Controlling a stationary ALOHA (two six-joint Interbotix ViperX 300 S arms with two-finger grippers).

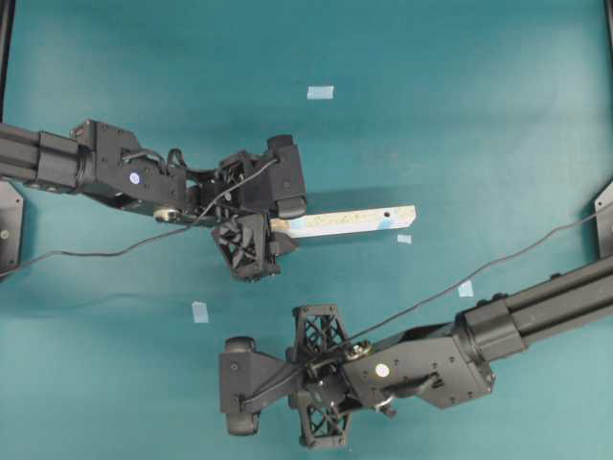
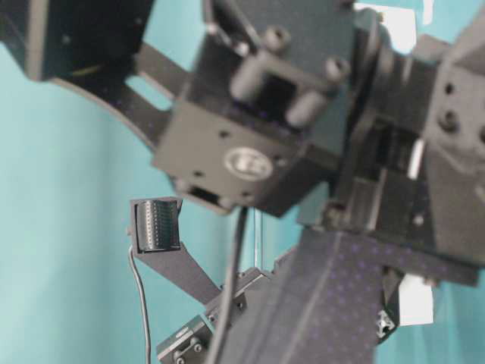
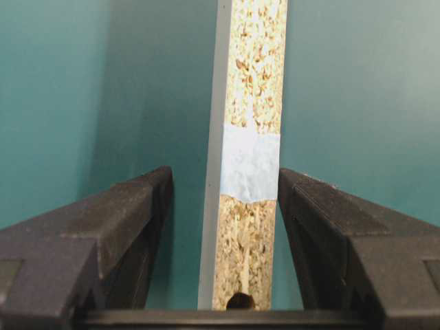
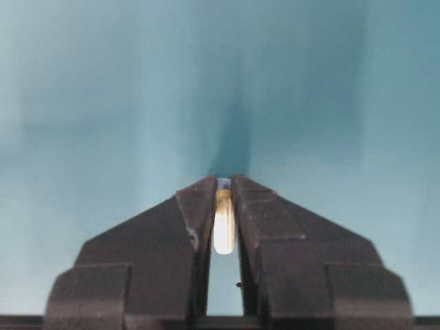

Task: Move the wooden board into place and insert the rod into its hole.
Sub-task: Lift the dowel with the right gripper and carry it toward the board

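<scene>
The right gripper (image 4: 223, 206) is clenched on the rod (image 4: 224, 230): in its wrist view the little cream peg stands pinched between the two dark fingertips, one end poking just past them, over bare teal table (image 1: 460, 115). From overhead that arm sits at about six o'clock on the table, well apart from the board (image 1: 350, 220).

The board lies near the centre, running from the left gripper (image 1: 259, 225) out toward three o'clock. In the left wrist view the speckled strip with its pale blue patch (image 3: 250, 165) passes between the two fingers (image 3: 124, 227) with a visible gap on the left side only, so that gripper looks released around the board rather than squeezing it. The hole (image 1: 384, 214) shows overhead as a small dark dot near the board's three o'clock end, just short of a second blue patch there.

What worries me from here:

- The board looks loose. If the peg comes down slightly off the dot, the push could slide or swing the strip instead of seating the peg, since nothing appears to clamp it.
- The peg is held by a short length near the tips. A tilt in the grip, which I can't judge from this angle, would make it jam on the hole's edge or twist out of the fingers.
- The right arm has to travel up toward the three o'clock end; its cable (image 1: 450, 287) trails across that path and could snag or nudge the board.
- The hole is small against the board, leaving little room for error.
</scene>
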